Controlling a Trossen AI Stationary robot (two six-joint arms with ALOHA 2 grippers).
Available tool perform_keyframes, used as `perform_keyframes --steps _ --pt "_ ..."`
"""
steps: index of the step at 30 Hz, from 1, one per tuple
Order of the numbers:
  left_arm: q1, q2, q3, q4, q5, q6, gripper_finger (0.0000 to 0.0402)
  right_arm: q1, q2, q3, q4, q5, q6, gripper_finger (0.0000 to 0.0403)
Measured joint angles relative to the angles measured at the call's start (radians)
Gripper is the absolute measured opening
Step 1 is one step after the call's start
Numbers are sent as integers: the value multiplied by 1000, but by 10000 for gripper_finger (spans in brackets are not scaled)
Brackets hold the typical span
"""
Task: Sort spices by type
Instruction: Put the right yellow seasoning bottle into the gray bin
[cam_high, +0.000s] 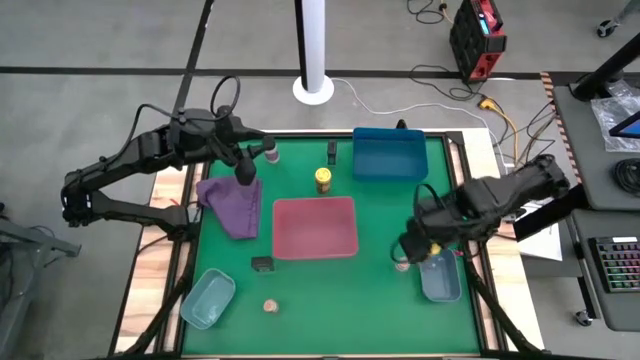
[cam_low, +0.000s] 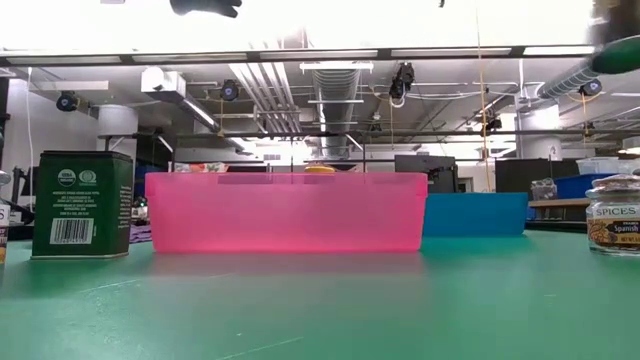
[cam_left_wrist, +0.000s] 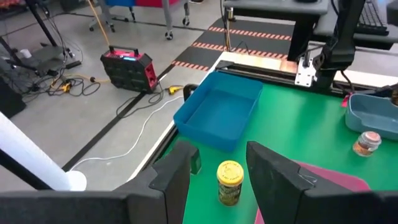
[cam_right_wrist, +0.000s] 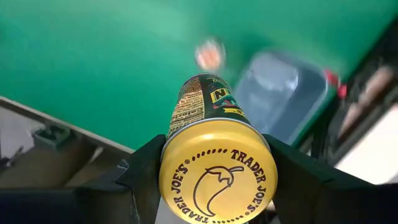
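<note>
My right gripper (cam_right_wrist: 214, 180) clamps a yellow-capped jar (cam_right_wrist: 214, 155) just below its cap; it seems light, rigid, slick-sided.

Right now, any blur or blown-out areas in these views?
Right wrist view: yellow-capped jar in the right gripper sharp, mat and grey-blue tray behind smeared. Low view: ceiling lights blown out along the top, pink tray soft. High and left wrist views: evenly lit.
</note>
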Motion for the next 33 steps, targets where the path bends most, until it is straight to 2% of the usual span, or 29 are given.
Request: perform_keyframes --steps 7,13,19,25,33 --pt "0 0 0 43 0 -1 141 113 -111 -170 -12 -1 87 224" --pt "0 0 0 53 0 -33 141 131 -199 -361 96 38 107 224" --pt "0 0 0 52 0 -89 141 152 -218 -507 184 41 73 224" --pt "0 1 0 55 0 -106 141 174 -222 -563 246 86 25 224" --pt "0 5 0 83 -5 -107 141 183 -192 -609 288 80 -36 224"
